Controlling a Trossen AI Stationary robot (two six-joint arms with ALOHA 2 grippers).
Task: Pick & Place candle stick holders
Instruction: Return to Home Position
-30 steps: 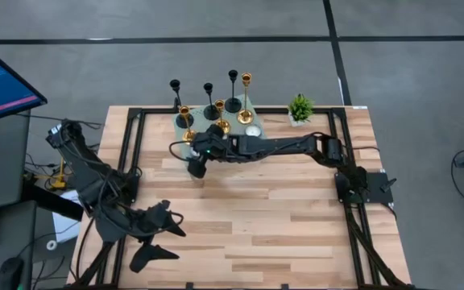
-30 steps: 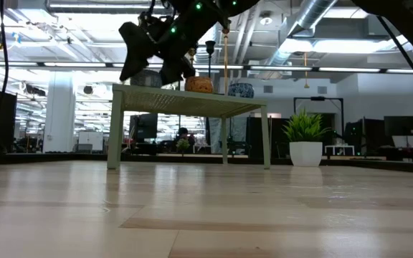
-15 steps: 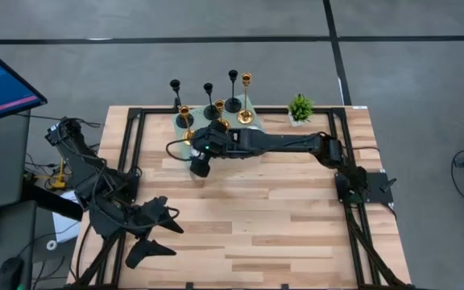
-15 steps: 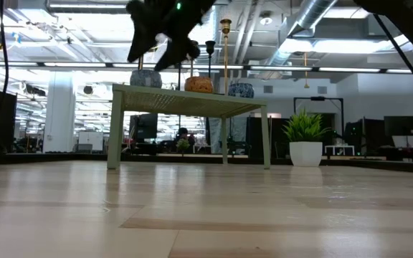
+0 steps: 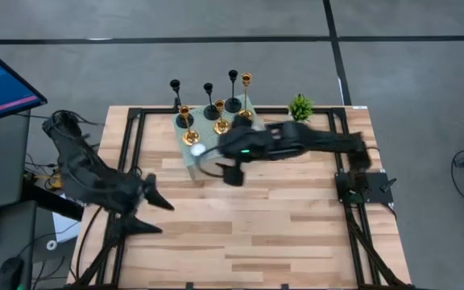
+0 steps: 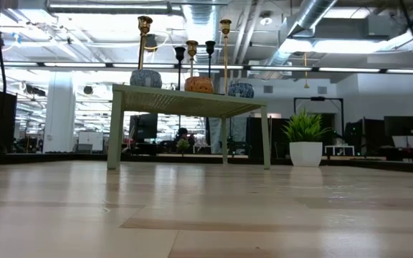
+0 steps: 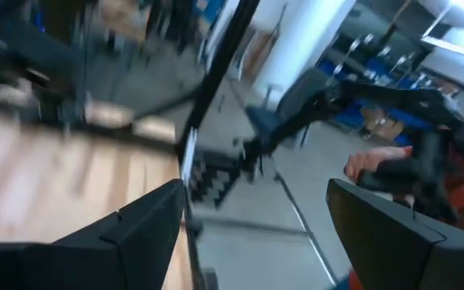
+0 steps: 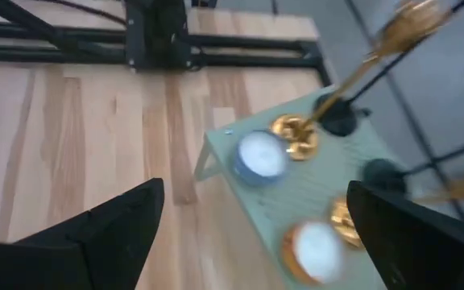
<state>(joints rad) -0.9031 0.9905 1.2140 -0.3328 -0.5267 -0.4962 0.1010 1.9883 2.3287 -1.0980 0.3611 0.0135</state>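
Several candle stick holders stand on a small pale-green stand [image 5: 202,129] at the table's far middle. Three are black and slim [image 5: 175,84] [image 5: 209,89] [image 5: 233,77], one is tall and gold [image 5: 246,79], and shorter gold ones [image 5: 185,113] [image 5: 220,122] stand among them. My right gripper [image 5: 230,174] hangs open above the table, just near of the stand, with nothing between its fingers. Its wrist view looks down on the stand [image 8: 312,193], a gold holder's base [image 8: 295,133] and a black base [image 8: 337,121]. My left gripper [image 5: 153,213] is open over the table's left side.
White tealights [image 5: 193,138] [image 8: 260,155] sit on the stand beside the holders. A small green potted plant [image 5: 300,106] stands at the far edge, right of the stand. Black frame rails [image 5: 131,153] run along the table's sides. Bare wood lies near of the stand.
My right gripper has risen and drawn back from the stand's left near corner toward the table's right side, staying open; it has left the low view. My left gripper has risen and moved toward the far-left, still open. The holders have stayed put.
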